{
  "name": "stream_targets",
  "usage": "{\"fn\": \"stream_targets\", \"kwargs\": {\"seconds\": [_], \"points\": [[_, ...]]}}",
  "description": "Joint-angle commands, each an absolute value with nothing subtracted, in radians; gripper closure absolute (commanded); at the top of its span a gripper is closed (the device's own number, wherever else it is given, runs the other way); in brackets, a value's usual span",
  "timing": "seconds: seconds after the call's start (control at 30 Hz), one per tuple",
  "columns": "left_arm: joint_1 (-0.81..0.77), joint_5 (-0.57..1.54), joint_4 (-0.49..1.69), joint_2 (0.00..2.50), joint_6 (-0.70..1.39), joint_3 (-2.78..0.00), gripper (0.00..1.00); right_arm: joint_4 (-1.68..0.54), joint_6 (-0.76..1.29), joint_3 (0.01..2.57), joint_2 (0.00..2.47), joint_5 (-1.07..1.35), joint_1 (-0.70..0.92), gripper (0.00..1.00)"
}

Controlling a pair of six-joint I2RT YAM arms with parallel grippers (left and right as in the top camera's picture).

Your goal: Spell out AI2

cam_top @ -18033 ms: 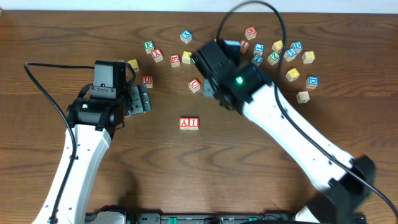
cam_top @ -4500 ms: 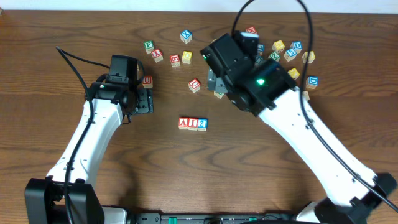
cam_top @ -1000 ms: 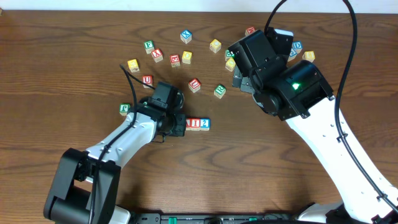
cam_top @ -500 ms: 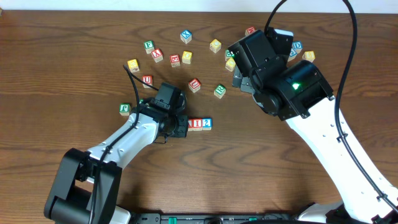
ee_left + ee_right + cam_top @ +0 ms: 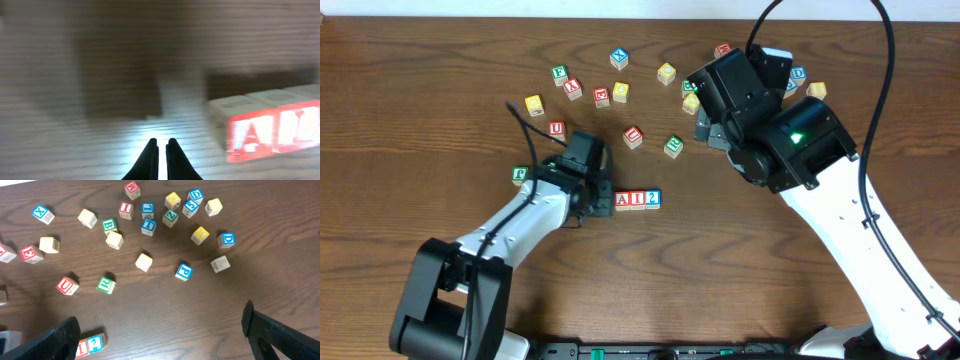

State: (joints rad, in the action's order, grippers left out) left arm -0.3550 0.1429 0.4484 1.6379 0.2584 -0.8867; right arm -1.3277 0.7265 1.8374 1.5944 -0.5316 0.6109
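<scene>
Overhead, the A (image 5: 623,200), I (image 5: 638,200) and 2 (image 5: 652,199) sit touching in a row on the tabletop (image 5: 440,60), reading AI2, just below the loose cubes (image 5: 633,136). The left pincer (image 5: 603,198) lies low beside the A, fingers pressed together on nothing; its wrist view puts the A off to the right. The right pincer (image 5: 161,317) hangs spread wide above the loose cubes, empty.

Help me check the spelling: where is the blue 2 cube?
In the overhead view the 2 cube sits near the centre, touching the I cube's right side, rightmost after the A cube.
</scene>
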Motion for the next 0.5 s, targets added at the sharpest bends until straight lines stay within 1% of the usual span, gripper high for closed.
{"fn": "stream_targets", "kwargs": {"seconds": [0.0, 0.17, 0.2, 0.27, 0.3, 0.37, 0.4, 0.43, 0.47], "points": [[-0.304, 0.111, 0.487, 1.591, 0.255, -0.972, 0.93, -1.332, 0.738, 1.853, 1.586, -0.551, 0.574, 0.01], [-0.252, 0.11, 0.582, 1.503, 0.191, -1.106, 0.92, -1.328, 0.699, 1.853, 1.586, -0.551, 0.533, 0.01], [-0.244, 0.11, 0.598, 1.484, 0.184, -1.129, 0.91, -1.329, 0.694, 1.853, 1.584, -0.551, 0.525, 0.01], [-0.228, 0.111, 0.619, 1.439, 0.184, -1.168, 0.76, -1.329, 0.688, 1.853, 1.581, -0.55, 0.508, 0.01], [-0.221, 0.111, 0.622, 1.418, 0.184, -1.178, 0.63, -1.328, 0.681, 1.853, 1.578, -0.55, 0.5, 0.01], [-0.211, 0.111, 0.62, 1.368, 0.184, -1.187, 0.29, -1.328, 0.673, 1.853, 1.571, -0.551, 0.489, 0.01], [-0.208, 0.111, 0.619, 1.341, 0.184, -1.187, 0.14, -1.328, 0.666, 1.853, 1.565, -0.551, 0.483, 0.01], [-0.206, 0.111, 0.62, 1.313, 0.184, -1.187, 0.05, -1.327, 0.661, 1.853, 1.561, -0.551, 0.48, 0.01], [-0.206, 0.11, 0.621, 1.29, 0.184, -1.187, 0.05, -1.328, 0.652, 1.853, 1.555, -0.552, 0.476, 0.01]]}}
